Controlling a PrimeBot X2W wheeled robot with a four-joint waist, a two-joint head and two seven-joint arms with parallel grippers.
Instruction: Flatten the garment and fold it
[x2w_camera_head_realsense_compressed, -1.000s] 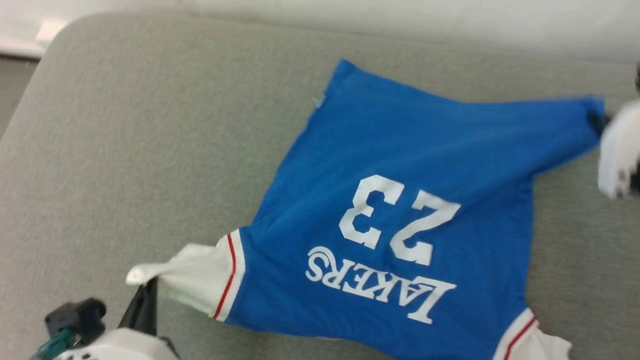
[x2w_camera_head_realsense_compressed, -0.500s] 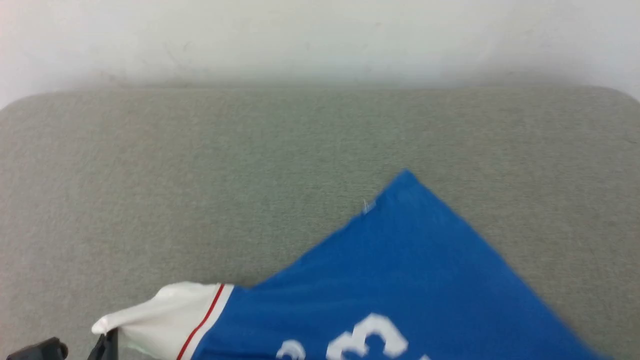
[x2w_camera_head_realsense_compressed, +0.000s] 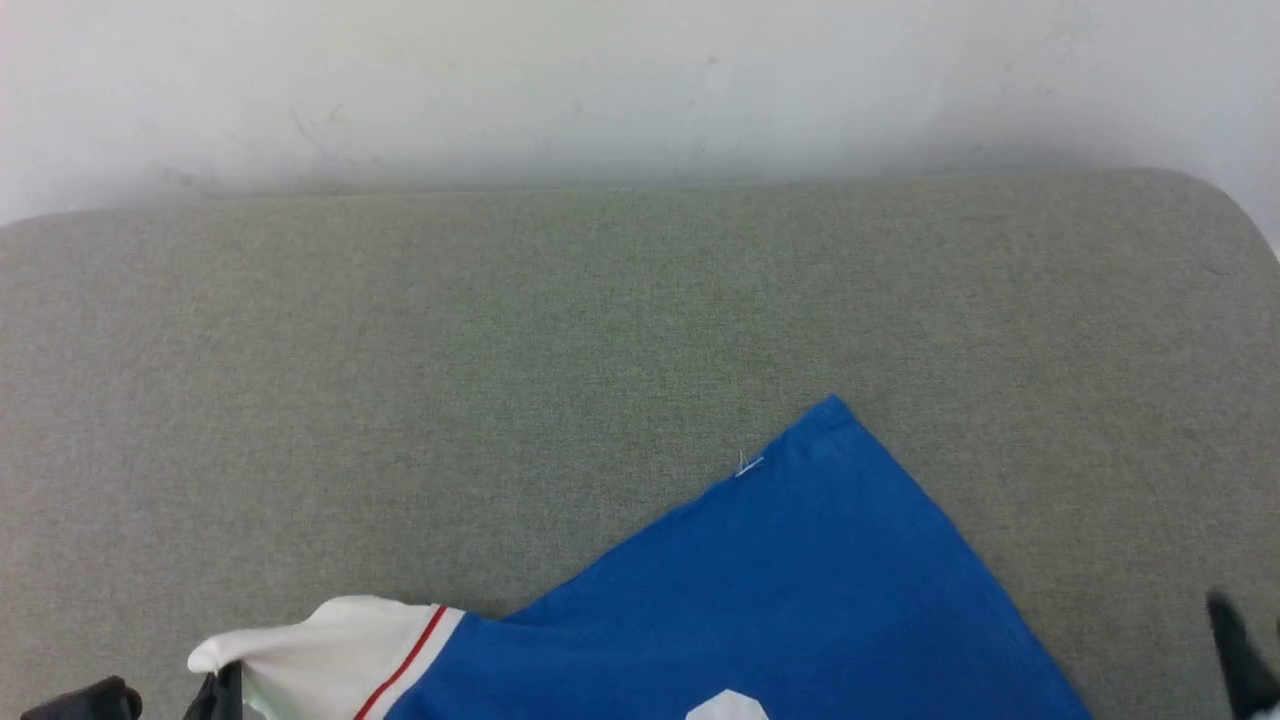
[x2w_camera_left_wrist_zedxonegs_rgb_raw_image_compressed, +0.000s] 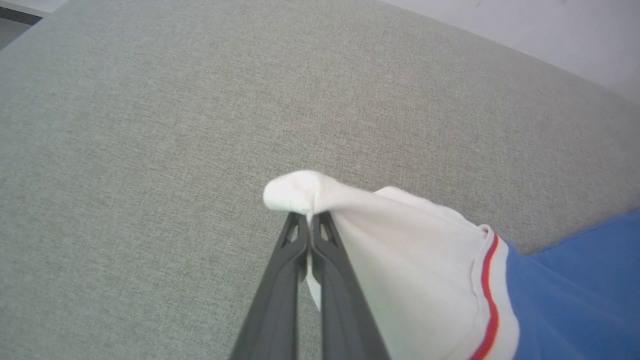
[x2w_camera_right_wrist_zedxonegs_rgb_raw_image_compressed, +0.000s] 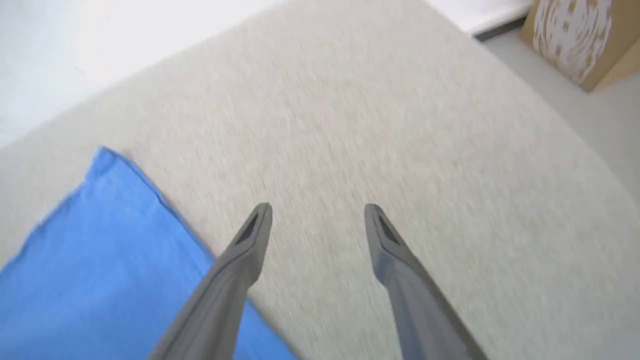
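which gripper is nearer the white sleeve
Left. The left gripper is clamped on the white sleeve; the right gripper hangs open above the grey surface, beside the garment's blue body.

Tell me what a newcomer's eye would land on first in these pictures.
The bright blue shirt stands out at once, spread on the grey padded surface at the lower middle of the head view. At its left, the left gripper is shut on the tip of the white sleeve, pinching it into a peak. The right gripper hangs open over bare padding beside the shirt's blue edge.
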